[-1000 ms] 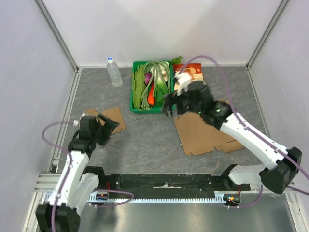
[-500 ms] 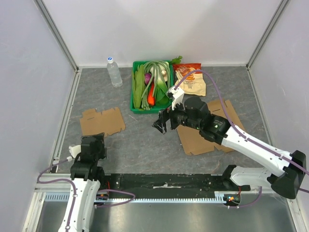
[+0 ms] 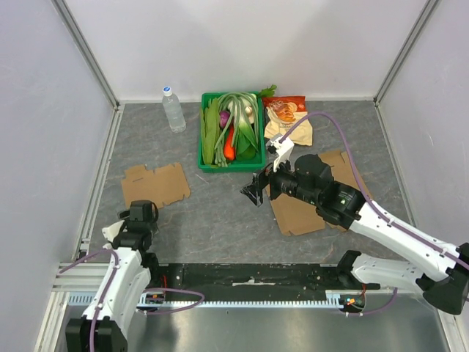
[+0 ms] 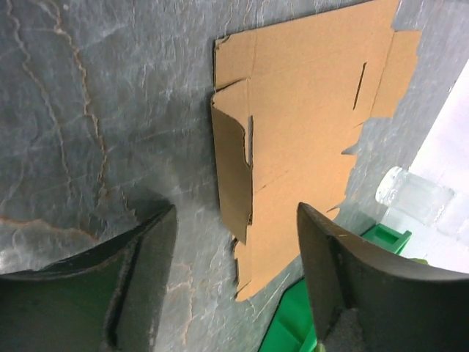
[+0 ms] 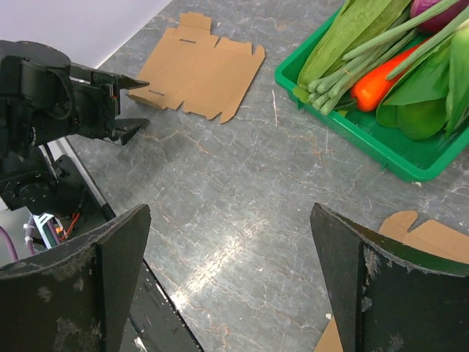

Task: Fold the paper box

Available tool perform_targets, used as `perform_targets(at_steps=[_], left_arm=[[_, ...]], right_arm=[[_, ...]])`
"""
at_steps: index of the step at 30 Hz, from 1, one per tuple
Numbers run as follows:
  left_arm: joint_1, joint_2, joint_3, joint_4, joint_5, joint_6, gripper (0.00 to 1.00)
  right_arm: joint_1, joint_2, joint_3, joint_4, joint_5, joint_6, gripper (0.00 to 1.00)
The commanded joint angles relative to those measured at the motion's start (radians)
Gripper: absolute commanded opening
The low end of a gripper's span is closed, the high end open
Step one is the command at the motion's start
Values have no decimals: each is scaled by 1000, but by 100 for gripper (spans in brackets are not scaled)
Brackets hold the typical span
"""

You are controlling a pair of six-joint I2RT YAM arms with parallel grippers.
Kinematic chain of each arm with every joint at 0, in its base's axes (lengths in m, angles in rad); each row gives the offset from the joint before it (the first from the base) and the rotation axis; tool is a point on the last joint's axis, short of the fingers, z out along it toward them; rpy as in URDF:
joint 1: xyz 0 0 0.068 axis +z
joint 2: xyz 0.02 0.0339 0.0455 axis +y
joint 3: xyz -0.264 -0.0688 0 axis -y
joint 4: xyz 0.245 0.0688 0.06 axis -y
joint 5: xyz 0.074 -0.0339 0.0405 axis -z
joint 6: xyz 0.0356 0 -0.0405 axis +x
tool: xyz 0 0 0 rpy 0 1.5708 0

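A small flat cardboard box blank (image 3: 155,184) lies unfolded on the grey table at the left; the left wrist view shows it (image 4: 308,125) ahead of the fingers with one flap slightly raised. My left gripper (image 3: 141,213) (image 4: 234,271) is open, near the table's front edge, short of the blank and touching nothing. A larger flat cardboard blank (image 3: 308,205) lies at the right, partly under my right arm. My right gripper (image 3: 256,192) (image 5: 231,282) hangs open over bare table between the two blanks, empty.
A green tray (image 3: 202,136) of vegetables stands at the back centre, with a snack bag (image 3: 289,117) to its right and a water bottle (image 3: 174,110) to its left. White walls enclose the table on three sides.
My left arm has pulled back from the small blank toward the near edge, its jaws narrowing slightly. My right gripper has moved from beside the tray toward the near side.
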Motion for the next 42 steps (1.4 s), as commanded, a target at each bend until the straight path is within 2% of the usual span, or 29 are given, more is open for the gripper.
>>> perform_targets(at_steps=[1,2,5,6,8,9,11,12,13,16,17,19,20,22,23,24,25,26,27,28,31,39,42], left_arm=[[18,75,-65,123,-98,-69,68],[21,80,-73,143,-107,-66,65],[26,51,-56,166,-124,29,38],[26,29,-41,175,-131,175,26],[26,-47,18,174,-147,341,18],[26,-73,44,149,-150,477,13],[26,-138,133,111,-132,663,6],[26,-206,165,92,-121,825,3],[26,-239,241,44,-112,892,3],[26,-340,385,32,-70,1137,2],[26,-359,416,90,-6,1298,2],[26,-383,487,202,135,1469,2],[26,-379,516,263,307,1585,2],[26,-318,623,275,510,1671,2],[26,-289,662,264,730,1710,2],[26,-250,700,229,843,1766,2],[26,-185,767,203,944,1791,3],[26,-148,794,180,1109,1825,3],[14,-117,817,136,1169,1839,2],[-3,-94,840,129,1197,1845,2],[-57,-22,852,118,1232,1854,2],[-146,135,860,154,1356,1792,2],[-153,153,840,172,1359,1767,2]], right_arm=[[3,-27,0,5,38,-33,98],[1,-27,0,5,39,-31,98],[1,-18,-2,3,41,-27,98],[3,-12,0,5,41,-28,98],[3,19,11,-15,68,-48,98],[1,34,30,-27,74,-60,98],[1,77,54,-53,105,-106,98],[0,92,87,-66,116,-122,98],[0,130,109,-76,117,-143,98],[-2,202,204,-119,128,-206,98],[-5,220,228,-136,127,-217,98],[-14,261,308,-153,105,-275,98],[-29,270,334,-165,82,-293,98],[-58,296,412,-184,15,-345,98],[-101,304,438,-211,-87,-362,98],[-120,309,481,-224,-134,-372,98],[-138,318,501,-241,-174,-443,98],[-155,319,521,-291,-214,-476,98],[-173,318,556,-323,-255,-520,98],[-173,303,569,-349,-257,-584,98],[-178,232,561,-397,-249,-645,98],[-184,142,534,-448,-268,-643,98],[-186,132,485,-434,-335,-623,98]])
